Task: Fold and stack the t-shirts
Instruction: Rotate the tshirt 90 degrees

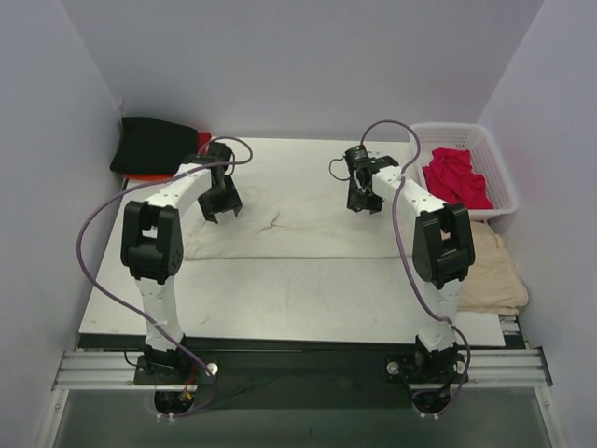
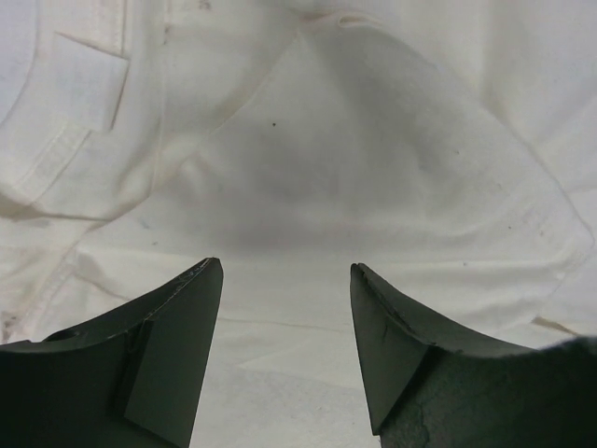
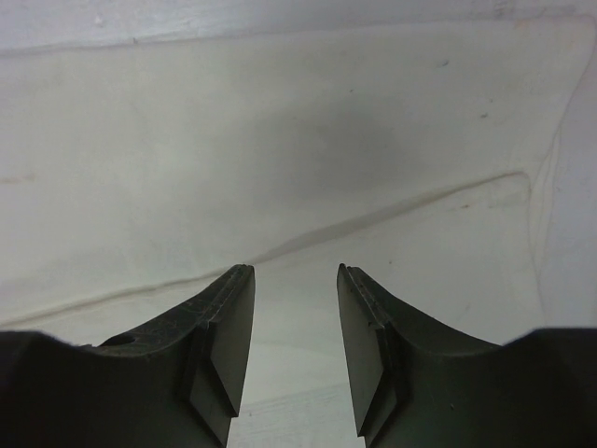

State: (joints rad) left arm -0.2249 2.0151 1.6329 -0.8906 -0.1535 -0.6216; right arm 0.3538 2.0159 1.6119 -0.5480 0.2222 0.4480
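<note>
The left gripper (image 1: pixel 221 203) hung with its jaws spread and nothing between them, its tips pointing down at the cream-white t-shirt (image 1: pixel 289 229) spread flat on the table (image 1: pixel 280 303) directly beneath it. In the left wrist view the dark fingers (image 2: pixel 168 355) framed only bare cloth. The stitched collar lay ahead of them to the left, and soft folds fanned out straight ahead. Whether the tips touched the cloth could not be told.

The right gripper (image 1: pixel 364 198) was also parted and held nothing. It was poised over the right part of the same shirt. Ahead of its fingers (image 3: pixel 368 345) a long shallow crease ran across the cloth, and past that was the shirt's far edge.

The two grippers stood well apart, and the middle of the shirt lay between them with a small brownish mark (image 1: pixel 275 221) on it.

Beyond the left gripper and out to its left, in the far corner, a black t-shirt (image 1: pixel 154 145) lay folded on top of an orange-red t-shirt (image 1: pixel 149 175). Beyond the right gripper and out to its right stood a white lattice basket (image 1: pixel 504 191) with a crimson t-shirt (image 1: pixel 455 175) crumpled inside. Further right of that gripper and nearer the arm's base, a tan cloth (image 1: pixel 490 271) lay bunched at the table's right edge.
</note>
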